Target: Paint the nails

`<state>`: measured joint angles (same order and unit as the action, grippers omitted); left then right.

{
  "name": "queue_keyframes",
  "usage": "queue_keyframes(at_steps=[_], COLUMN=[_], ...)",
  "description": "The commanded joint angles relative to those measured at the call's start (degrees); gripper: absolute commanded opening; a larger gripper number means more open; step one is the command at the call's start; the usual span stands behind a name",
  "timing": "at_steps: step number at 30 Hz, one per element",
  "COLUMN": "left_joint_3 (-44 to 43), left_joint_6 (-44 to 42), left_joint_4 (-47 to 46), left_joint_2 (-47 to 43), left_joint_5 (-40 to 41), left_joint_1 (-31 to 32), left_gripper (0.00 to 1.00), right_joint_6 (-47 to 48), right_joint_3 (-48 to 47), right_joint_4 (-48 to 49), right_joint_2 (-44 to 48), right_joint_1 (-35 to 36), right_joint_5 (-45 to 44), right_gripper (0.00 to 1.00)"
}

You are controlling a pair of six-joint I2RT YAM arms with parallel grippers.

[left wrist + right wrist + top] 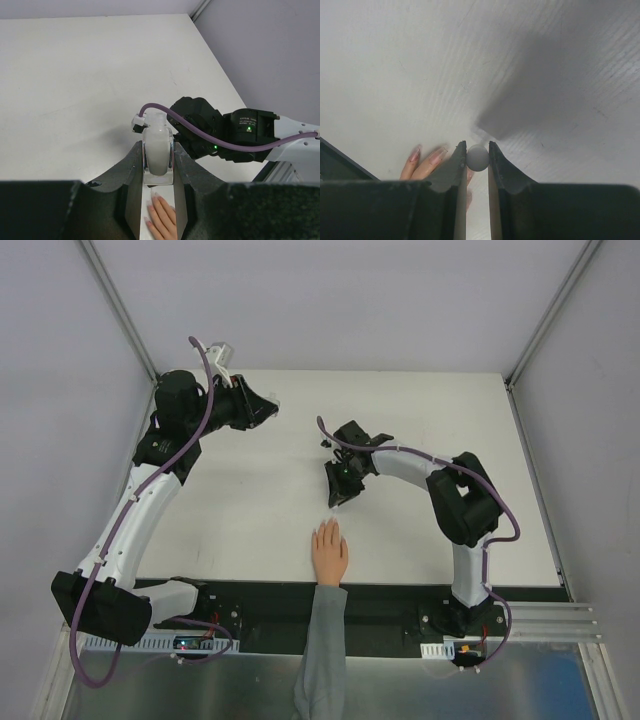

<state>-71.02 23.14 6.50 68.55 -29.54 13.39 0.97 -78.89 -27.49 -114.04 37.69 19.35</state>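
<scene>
Status for you:

- Left fingers [264, 408] are pinching the bottle [158, 150] by its sides. It's upright, neck up, with no cap on it. It's parked at the far-left of the desk [450, 410], well apart from the work area. My read: you want it steady and out of the right arm's way, but reachable for a re-dip.
- Right fingers [338, 492] are clamped on the round, pale brush cap [478, 157]. The cap faces the wrist camera, so the brush itself is hidden behind it. I cannot tell whether the bristles touch anything.
- The mannequin hand [330, 552] lies flat at the near-centre edge of the desk, grey sleeve [320, 650] toward the bases, digits pointing away. That puts the nails [438, 156] face-up toward the right arm.
- In the right wrist view, 2 pinkish glossy nails sit just left of the right fingers. A 3rd digit is mostly hidden behind them.

Judgement: the right arm hangs just beyond the fingertips, tilted down toward them, so it looks lined up for a stroke. Which nails are coated I can't confirm. Go slow on descent: the nails are tiny and the brush tip is out of view.
</scene>
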Motion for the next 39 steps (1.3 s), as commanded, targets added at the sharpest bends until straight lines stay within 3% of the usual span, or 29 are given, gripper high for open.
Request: queue_keyframes(at_steps=[1,14,39], left_joint_3=[-2.1,-1.58,-1.22], left_joint_6=[-0.9,-0.99,-0.9], left_joint_4=[-1.76,-1.85,-1.84], left_joint_2=[-0.53,-1.05,-1.32], left_joint_5=[-0.78,-0.52,-0.52], left_joint_1=[-0.47,-0.47,-0.47], left_gripper=[0.0,0.0,0.0], right_joint_6=[0.61,-0.71,-0.71], right_joint_3=[-2.67,0.93,0.76], right_joint_4=[-3.36,-0.38,-0.46], right_joint_2=[1.71,6.11,1.37], right_joint_1=[-0.25,1.51,1.33], right_joint_5=[-2.56,1.65,2.79], right_gripper=[0.0,0.0,0.0])
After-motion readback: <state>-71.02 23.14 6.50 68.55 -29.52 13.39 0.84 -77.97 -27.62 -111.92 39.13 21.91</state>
